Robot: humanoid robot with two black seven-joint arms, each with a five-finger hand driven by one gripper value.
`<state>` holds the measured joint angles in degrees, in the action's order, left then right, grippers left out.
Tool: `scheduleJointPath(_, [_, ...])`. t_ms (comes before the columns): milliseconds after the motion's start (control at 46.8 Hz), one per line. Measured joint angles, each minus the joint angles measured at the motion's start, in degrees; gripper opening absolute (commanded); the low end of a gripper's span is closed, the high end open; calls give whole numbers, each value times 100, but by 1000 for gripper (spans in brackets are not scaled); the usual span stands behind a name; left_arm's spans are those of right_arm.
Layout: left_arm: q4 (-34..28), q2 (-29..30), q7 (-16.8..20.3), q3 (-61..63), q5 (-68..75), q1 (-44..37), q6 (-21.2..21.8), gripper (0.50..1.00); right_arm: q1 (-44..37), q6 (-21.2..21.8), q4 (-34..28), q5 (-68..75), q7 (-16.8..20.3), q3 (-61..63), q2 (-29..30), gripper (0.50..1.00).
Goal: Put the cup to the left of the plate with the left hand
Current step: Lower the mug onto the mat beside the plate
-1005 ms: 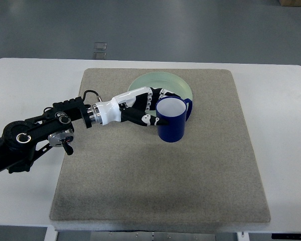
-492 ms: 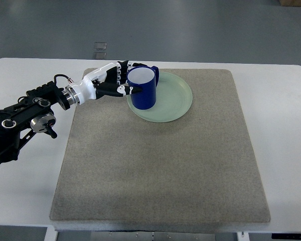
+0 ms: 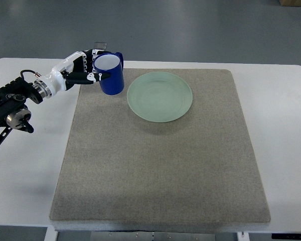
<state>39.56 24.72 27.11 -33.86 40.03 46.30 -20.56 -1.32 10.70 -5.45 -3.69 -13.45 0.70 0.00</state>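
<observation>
A dark blue cup (image 3: 111,73) with a white inside and a handle on its right is held upright by my left hand (image 3: 88,68), whose fingers are curled around its left side. The cup is above the mat's far left corner, just left of the pale green plate (image 3: 160,96), which lies bare on the grey mat (image 3: 160,165). A shadow under the cup falls on the mat; whether the cup touches the mat cannot be told. My left arm (image 3: 20,98) comes in from the left edge. The right arm is out of view.
The grey mat covers most of the white table (image 3: 286,125). Beyond the table's far edge is grey floor with a small clear object (image 3: 100,46) on it.
My left hand has carried the cup from the plate's right side, across the plate, up and to the left, to a spot left of the plate. The plate is now fully uncovered.
</observation>
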Motion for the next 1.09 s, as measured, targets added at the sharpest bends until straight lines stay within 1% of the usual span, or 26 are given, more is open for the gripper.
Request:
scheduleJointPath(107, [-10, 92, 166, 34, 11, -35, -24, 516, 0, 0, 0, 0, 0, 0, 0, 932])
scheduleJointPath(214, [-24, 118, 425, 69, 21, -94, -35, 518, 0, 1, 0, 0, 0, 0, 0, 932])
scheduleJointPath(299, [-28, 115, 520, 95, 29, -180, -36, 521, 0, 2, 0, 0, 0, 0, 0, 932])
scheduleJointPath(428, [-77, 80, 533, 101, 95, -326, -20, 523, 0, 2, 0, 0, 0, 0, 0, 932])
scheduleJointPath(620, [-347, 34, 553, 101, 145, -446, -3, 529, 0, 2, 0, 0, 0, -1, 0, 932])
scheduleJointPath(877, [-362, 24, 597, 99, 146, -472, 11, 542, 0, 2, 0, 0, 0, -1, 0, 932])
scheduleJointPath(919, [-362, 18, 610, 98, 146, -473, 46, 555, -1, 1, 0, 0, 0, -1, 0, 932])
scheduleJointPath(1026, [-362, 13, 620, 95, 146, -473, 244, 651, 0, 1, 0, 0, 0, -1, 0, 932])
scheduleJointPath(1048, [-362, -4, 621, 94, 145, -479, 296, 662, 0, 1, 0, 0, 0, -1, 0, 932])
scheduleJointPath(1090, [-362, -66, 622, 94, 147, -514, 405, 664, 0, 1, 0, 0, 0, -1, 0, 932])
